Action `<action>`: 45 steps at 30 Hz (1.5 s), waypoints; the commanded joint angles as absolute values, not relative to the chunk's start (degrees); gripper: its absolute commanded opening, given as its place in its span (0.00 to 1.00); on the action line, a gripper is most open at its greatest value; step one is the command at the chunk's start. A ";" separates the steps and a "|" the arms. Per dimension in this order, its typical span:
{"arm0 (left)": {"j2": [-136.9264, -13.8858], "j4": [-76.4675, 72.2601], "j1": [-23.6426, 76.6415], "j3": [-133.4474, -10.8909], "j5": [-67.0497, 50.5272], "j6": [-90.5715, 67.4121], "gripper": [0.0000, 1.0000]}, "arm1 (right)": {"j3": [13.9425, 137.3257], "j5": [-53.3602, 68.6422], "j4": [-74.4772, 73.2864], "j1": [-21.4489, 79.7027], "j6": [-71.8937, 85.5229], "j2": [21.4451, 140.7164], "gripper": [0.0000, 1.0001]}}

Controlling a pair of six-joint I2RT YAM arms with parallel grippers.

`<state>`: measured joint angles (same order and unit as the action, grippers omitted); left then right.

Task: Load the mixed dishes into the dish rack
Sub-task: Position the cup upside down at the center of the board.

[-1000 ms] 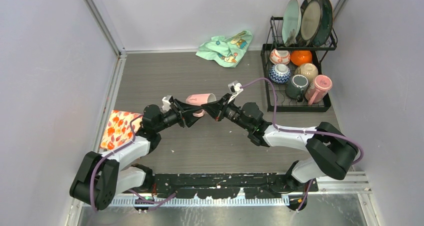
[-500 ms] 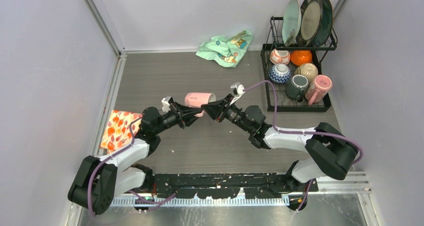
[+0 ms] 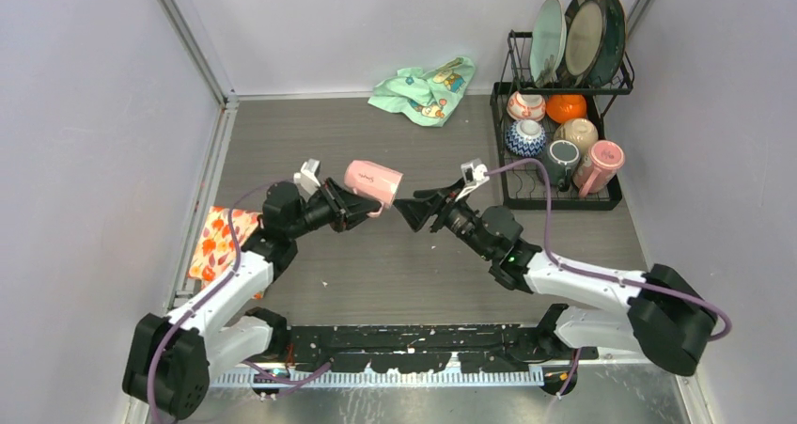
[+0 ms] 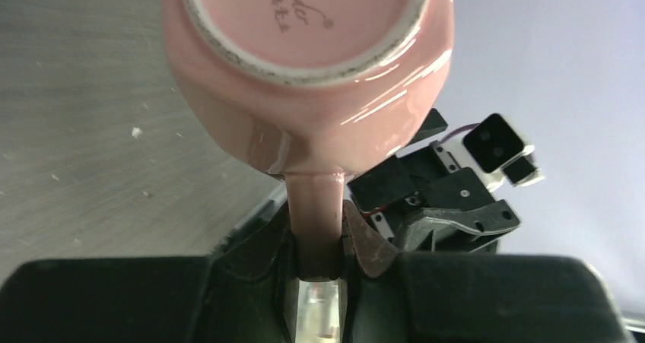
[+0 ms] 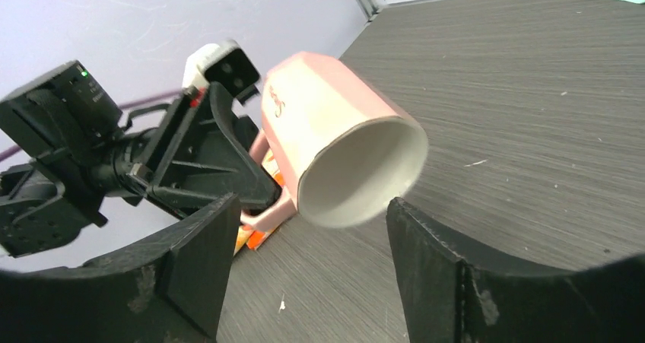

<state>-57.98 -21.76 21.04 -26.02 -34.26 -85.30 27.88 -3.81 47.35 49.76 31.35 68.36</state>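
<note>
Pink cup (image 3: 373, 180) held in the air between the two arms, well apart from the dish rack (image 3: 496, 151).

Top view: the left end effector (image 3: 368, 213) pinches the cup's handle above the table (image 3: 376, 274), mouth turned toward the right end effector (image 3: 409, 208), whose jaws stand spread just beside it. Left wrist: the handle is nipped between both pads, with the cup's base facing the camera. Right wrist: the cup's open mouth sits framed by the spread fingers, apparently untouched. For a clean handover, I judge the right should clamp the wall firmly before the left lets go.
</note>
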 commanded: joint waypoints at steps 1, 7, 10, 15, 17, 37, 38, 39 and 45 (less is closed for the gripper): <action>-52.86 -5.96 21.37 -37.93 -29.78 -55.67 0.00 | 29.20 -9.17 35.00 50.00 34.17 60.23 0.77; -52.21 7.18 29.03 -46.36 -14.13 -31.84 0.00 | 35.38 -17.85 13.93 50.00 34.69 51.54 0.99; -54.39 9.47 36.84 -48.59 -3.01 -22.24 0.00 | 36.82 -22.34 8.30 49.92 36.69 48.90 1.00; -59.85 8.27 45.17 -49.46 12.62 -15.62 0.00 | 41.12 -26.93 -4.28 49.92 40.11 46.36 1.00; -62.13 6.34 46.59 -48.91 16.43 -15.15 0.00 | 43.29 -29.14 -9.98 49.92 41.97 45.93 1.00; -83.93 -9.66 60.66 -47.59 34.88 -22.61 0.00 | 39.85 -36.82 -22.77 49.92 51.39 32.73 1.00; -84.80 -9.06 60.84 -47.89 35.52 -23.84 0.00 | 39.75 -37.02 -22.96 49.90 51.29 32.24 0.99; -85.60 -8.57 60.90 -48.16 35.95 -25.04 0.00 | 39.65 -37.09 -23.10 49.85 50.99 31.85 1.00; -89.10 -6.46 60.95 -48.70 35.57 -30.21 0.00 | 40.25 -36.65 -25.09 49.92 49.39 31.71 1.00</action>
